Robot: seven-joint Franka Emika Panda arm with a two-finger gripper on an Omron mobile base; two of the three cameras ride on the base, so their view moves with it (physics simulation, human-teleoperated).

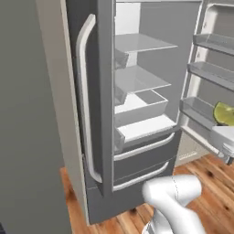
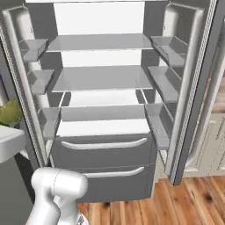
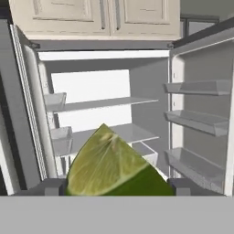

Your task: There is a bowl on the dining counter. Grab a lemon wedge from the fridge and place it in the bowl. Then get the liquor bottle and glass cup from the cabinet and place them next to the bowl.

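Note:
The fridge [image 2: 103,79] stands open in front of me, its grey shelves and door bins bare. In the hand view, an olive-yellow lemon wedge [image 3: 109,167] sits point-up between my two dark fingertips [image 3: 51,186], and my gripper [image 3: 116,187] is shut on it. The same lemon wedge [image 1: 224,113] shows at the right edge of the left base view above my white hand, outside the fridge by its open right door. In the right base view the lemon wedge [image 2: 9,112] is at the left edge. The bowl, dining counter, liquor bottle and glass cup are out of view.
The fridge's left door [image 1: 89,100] with its long pale handle is swung out, and two drawers [image 2: 103,151] sit below the shelves. Cream cupboards [image 3: 91,18] hang above the fridge. A wooden floor [image 2: 193,197] and cream base units [image 2: 215,140] lie to the right.

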